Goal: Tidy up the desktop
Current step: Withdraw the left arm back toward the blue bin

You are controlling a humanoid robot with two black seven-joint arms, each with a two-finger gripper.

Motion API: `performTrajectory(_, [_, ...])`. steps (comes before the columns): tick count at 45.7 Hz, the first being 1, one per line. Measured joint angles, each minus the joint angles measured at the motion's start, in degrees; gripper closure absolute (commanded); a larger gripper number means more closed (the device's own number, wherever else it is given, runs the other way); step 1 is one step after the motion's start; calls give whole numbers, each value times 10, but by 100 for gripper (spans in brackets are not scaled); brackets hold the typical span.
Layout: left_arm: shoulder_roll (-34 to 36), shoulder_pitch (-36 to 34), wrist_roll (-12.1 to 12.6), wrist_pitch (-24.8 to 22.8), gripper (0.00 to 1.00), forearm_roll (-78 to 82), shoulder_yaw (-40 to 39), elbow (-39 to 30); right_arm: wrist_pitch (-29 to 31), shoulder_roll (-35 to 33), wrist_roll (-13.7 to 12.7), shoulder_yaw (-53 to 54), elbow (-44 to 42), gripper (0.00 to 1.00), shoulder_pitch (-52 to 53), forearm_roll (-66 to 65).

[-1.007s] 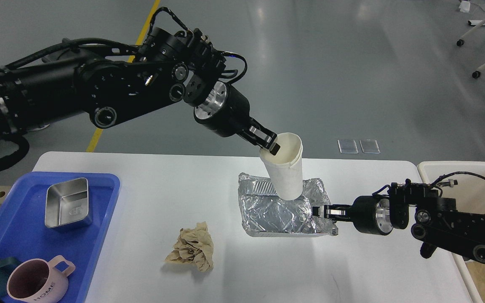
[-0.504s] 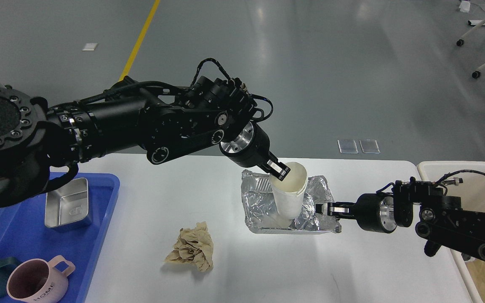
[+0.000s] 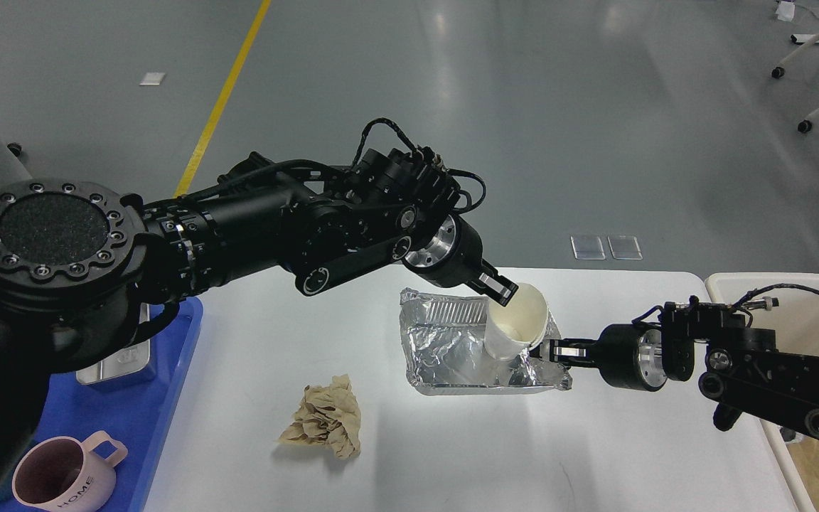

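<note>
The white desktop fills the lower part of the head view. On it lies a crumpled foil tray. A white paper cup stands tilted inside the tray at its right end. My left gripper is shut on the cup's rim. My right gripper is shut on the foil tray's right edge. A crumpled brown paper ball lies on the desktop in front of the tray, to the left.
A blue plastic tray at the left holds a pink mug and a steel box partly hidden by my left arm. A cream bin stands at the desktop's right edge.
My left gripper has come down and to the right with the paper cup, setting it lower and more tilted into the foil tray. The right gripper has kept its hold on the tray's edge.
</note>
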Motion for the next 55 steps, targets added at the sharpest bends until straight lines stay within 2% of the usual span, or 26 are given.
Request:
performTrajectory(5, [-3,0,0,13,26,0,0,1,0,-1,0,0,1,100,0,0])
performTrajectory(8, [-3,0,0,25,21,0,0,2,0,-1,0,0,1,100,0,0])
performTrajectory(14, [-4,-1,-2,46,20,-3,0,2,0,-1,0,0,1,100,0,1])
performTrajectory(25, [14,-25,-11,44,19,-11,-4,1,0,-2,0,-1,1,100,0,1])
performTrajectory(35, [117,-22,-16,47,22,-11,-11,-12,0,-4,0,-1,0,100,0,0])
performTrajectory(41, [208,2,-13,66,22,-14,-43,-49,0,-2,0,-1,0,100,0,1])
performTrajectory(50, [333,91,-3,133,22,-8,-56,-101,0,-2,0,0,0,100,-2,1])
performTrajectory(55, [392,169,16,212,22,9,-55,-158,0,-1,0,0,0,100,-4,1])
